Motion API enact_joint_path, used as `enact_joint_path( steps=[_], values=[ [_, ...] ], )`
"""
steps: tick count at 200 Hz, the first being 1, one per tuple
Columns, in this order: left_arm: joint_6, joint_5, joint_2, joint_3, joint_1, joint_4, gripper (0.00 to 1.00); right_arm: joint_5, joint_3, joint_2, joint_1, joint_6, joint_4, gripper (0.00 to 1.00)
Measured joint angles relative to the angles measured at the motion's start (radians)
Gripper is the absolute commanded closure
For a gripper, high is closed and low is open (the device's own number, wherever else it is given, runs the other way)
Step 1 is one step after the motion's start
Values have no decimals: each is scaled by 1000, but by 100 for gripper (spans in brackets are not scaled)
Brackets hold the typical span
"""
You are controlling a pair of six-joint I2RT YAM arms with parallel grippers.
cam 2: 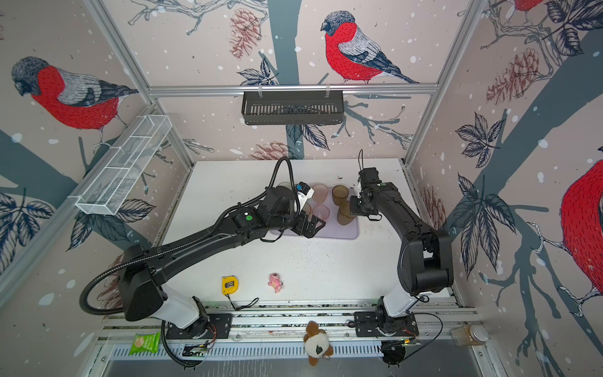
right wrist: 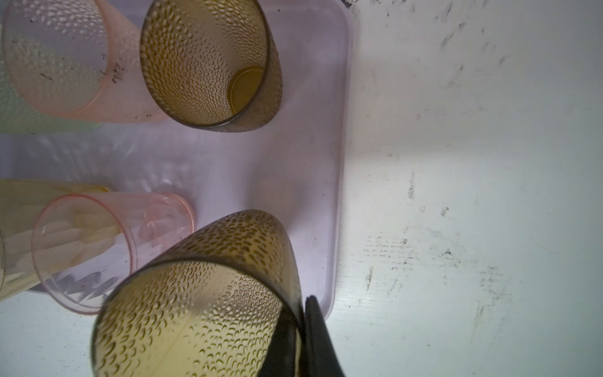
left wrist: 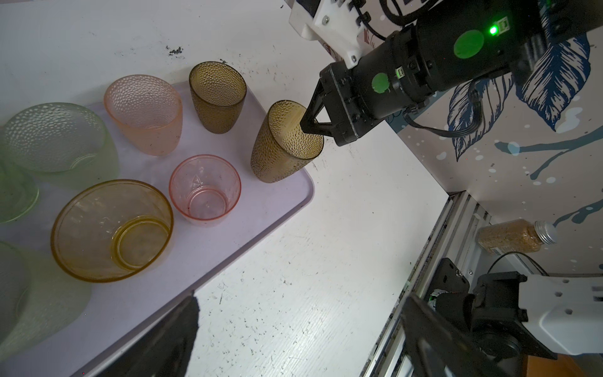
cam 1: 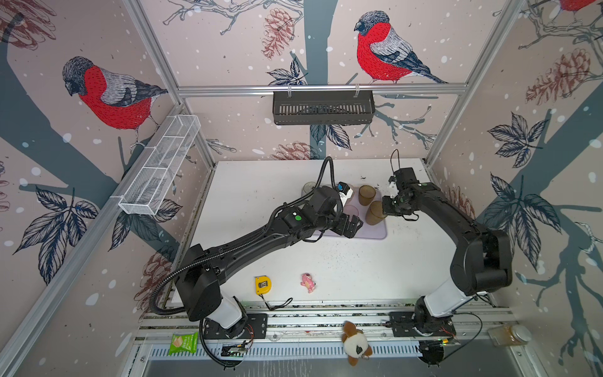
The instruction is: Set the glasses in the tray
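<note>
While the right hand [left wrist: 306,121] pinches the rim of a dark brown tumbler [left wrist: 280,156] standing at a corner of the lavender tray [left wrist: 261,209], the left hand [cam 1: 351,227] hangs wide open above its near edge.

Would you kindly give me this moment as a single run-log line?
right tool: shut on rim of brown glass, at corner of tray | left tool: open, empty, over tray | second brown glass: upright on tray
</note>
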Motion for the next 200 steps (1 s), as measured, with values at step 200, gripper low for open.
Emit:
enact_joint_path(
  steps=[200],
  values=[
    [-11,-11,-27,-20,0,5,3,26,35,73,48,5,10,98]
  ],
)
